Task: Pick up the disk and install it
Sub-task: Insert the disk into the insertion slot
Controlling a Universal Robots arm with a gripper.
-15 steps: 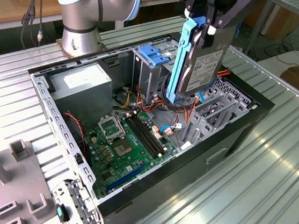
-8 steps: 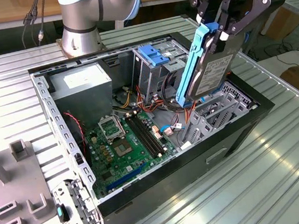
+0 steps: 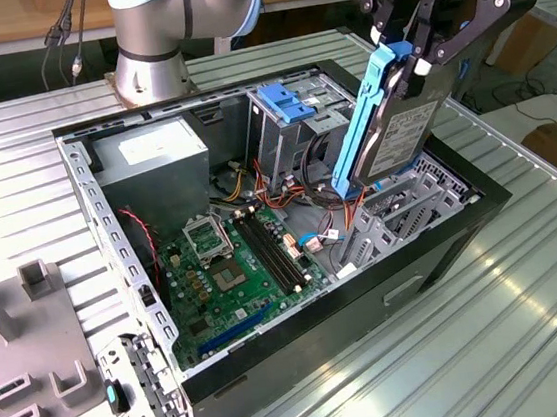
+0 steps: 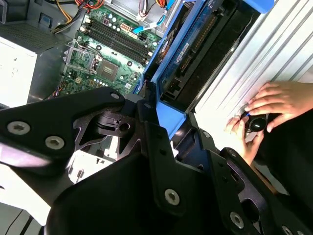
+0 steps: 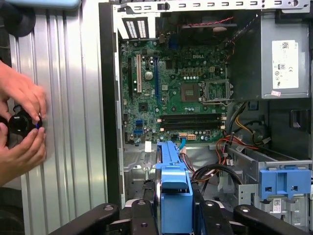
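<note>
**Holding disk over the open case**

Your gripper is clamped on the disk at its upper end. The disk is steeply tilted over the far side of the computer case, at the exterior view's right. The motherboard lies lower, to its left. Hands hold a small black object beside the case.
</note>
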